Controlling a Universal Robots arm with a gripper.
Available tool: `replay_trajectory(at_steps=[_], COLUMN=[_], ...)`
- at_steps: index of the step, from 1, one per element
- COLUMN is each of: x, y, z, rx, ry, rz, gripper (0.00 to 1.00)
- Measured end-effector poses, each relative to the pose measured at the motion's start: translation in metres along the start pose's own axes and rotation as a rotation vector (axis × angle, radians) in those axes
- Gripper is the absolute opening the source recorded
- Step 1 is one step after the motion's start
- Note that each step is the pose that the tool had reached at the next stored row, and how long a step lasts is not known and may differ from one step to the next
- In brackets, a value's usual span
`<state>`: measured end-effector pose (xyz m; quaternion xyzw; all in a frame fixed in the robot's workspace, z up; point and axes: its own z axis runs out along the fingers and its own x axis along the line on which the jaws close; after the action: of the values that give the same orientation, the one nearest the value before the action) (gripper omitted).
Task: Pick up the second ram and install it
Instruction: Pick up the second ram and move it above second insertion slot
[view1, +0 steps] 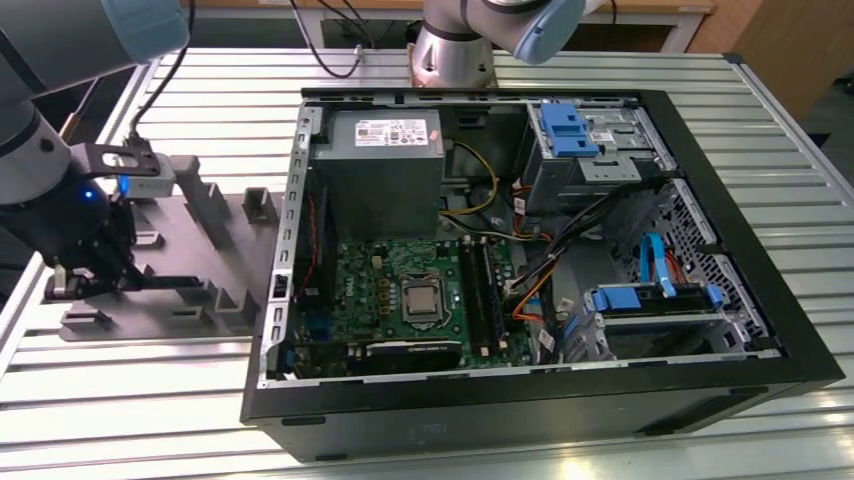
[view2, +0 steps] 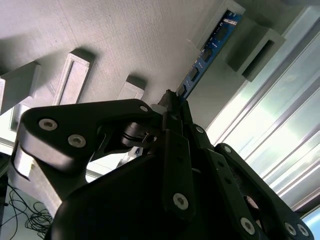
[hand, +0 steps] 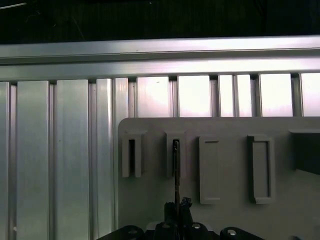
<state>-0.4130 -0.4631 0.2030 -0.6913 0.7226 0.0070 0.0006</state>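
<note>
The second ram (view2: 207, 52) is a thin, blue-faced stick standing on edge in the slotted blocks of the grey fixture plate (view2: 130, 30). In the first wrist view the ram (hand: 176, 170) is seen edge-on as a dark line running from a slot block to my gripper (hand: 176, 206). My gripper (view2: 172, 100) is shut on the stick's near end. In the exterior view the gripper (view1: 91, 285) is low over the fixture plate (view1: 180, 250) at that view's left, with the ram (view1: 167, 282) reaching out from it. The green board (view1: 400, 290) with its black sockets (view1: 478, 290) lies inside the open computer case.
The open black computer case (view1: 534, 390) takes up the middle and the exterior view's right, with a grey power supply (view1: 384, 170), blue drive brackets (view1: 567, 130) and loose cables (view1: 561, 240). Several upright grey blocks (view1: 200, 195) stand on the fixture plate. Everything rests on a slatted aluminium table (view1: 134, 390).
</note>
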Motion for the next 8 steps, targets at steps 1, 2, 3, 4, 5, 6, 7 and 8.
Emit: replay_trajectory(at_steps=[1, 2, 3, 4, 5, 6, 7, 8], x=[0.0000, 0.0000, 0.0000, 0.0000, 0.0000, 0.0000, 0.0000, 0.0000], y=[0.0000, 0.0000, 0.0000, 0.0000, 0.0000, 0.0000, 0.0000, 0.0000], z=[-0.0005, -0.0009, -0.0013, -0.0016, -0.0020, -0.0024, -0.0029, -0.0039], rx=[-0.0001, 0.0000, 0.0001, 0.0001, 0.0001, 0.0000, 0.0000, 0.0000], ry=[0.0001, 0.0000, 0.0000, 0.0000, 0.0000, 0.0000, 0.0000, 0.0000], rz=[0.000, 0.000, 0.000, 0.000, 0.000, 0.000, 0.000, 0.000], gripper=[0.14, 0.14, 0.14, 0.14, 0.14, 0.14, 0.14, 0.14])
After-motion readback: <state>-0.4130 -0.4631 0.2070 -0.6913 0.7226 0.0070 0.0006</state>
